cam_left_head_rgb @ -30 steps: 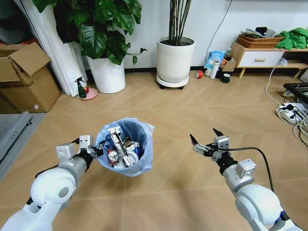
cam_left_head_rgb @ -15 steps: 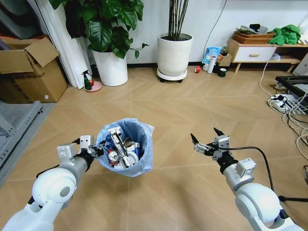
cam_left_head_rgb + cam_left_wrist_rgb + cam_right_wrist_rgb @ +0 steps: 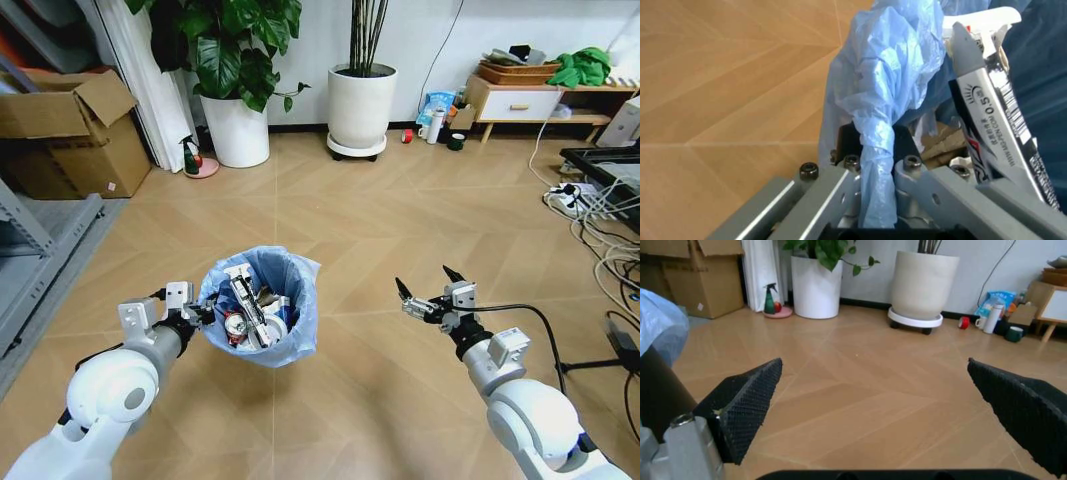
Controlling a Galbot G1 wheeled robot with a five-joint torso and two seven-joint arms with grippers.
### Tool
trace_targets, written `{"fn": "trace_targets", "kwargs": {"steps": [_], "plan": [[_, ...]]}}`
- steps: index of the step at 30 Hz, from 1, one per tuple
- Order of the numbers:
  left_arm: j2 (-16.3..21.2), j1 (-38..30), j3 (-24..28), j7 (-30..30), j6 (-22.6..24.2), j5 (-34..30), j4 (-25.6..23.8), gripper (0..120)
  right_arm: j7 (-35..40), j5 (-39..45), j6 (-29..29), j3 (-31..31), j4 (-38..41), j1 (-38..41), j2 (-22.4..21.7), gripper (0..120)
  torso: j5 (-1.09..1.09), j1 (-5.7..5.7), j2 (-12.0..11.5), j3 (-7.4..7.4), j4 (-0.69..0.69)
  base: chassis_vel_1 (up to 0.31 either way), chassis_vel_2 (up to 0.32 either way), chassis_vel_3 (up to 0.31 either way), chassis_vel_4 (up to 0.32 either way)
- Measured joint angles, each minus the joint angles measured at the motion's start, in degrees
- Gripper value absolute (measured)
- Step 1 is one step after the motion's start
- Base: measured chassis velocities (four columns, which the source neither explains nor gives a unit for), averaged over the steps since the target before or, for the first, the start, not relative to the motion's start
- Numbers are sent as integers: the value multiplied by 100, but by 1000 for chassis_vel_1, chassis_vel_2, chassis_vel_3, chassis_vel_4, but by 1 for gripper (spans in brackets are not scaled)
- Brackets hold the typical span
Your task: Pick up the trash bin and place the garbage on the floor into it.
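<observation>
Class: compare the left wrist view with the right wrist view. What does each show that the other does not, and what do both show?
Left wrist only: the left gripper clamped on the bin rim, bag pinched, with a black-white tube wrapper inside. Right wrist only: the open right gripper, two white plant pots, a cardboard box. Both: the blue bag and the wood floor.

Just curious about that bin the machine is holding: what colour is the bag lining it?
Light blue, crinkly plastic lining the trash bin; clearest in the head view.
</observation>
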Motion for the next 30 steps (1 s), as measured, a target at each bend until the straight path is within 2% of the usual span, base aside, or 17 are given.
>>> {"fn": "trace_targets", "kwargs": {"steps": [12,20,25,30], "plan": [[-92,75,8,-86,17,39,32,0,-61,-5,82,23,-16,-58,46,100,3,0,0,-1,0,202,-181,-211,170],[-348,151,23,-663,96,82,300,0,-151,82,194,69,-107,-6,73,100,1,-1,0,-2,0,90,-82,-100,87],[-565,32,62,-1191,83,-13,716,0,-152,114,202,94,-137,9,56,100,5,2,0,1,0,-20,21,23,-18],[-677,-127,57,-1303,30,-66,1090,0,-147,111,228,120,-143,-34,75,100,3,1,0,1,-1,0,0,0,0]]}}
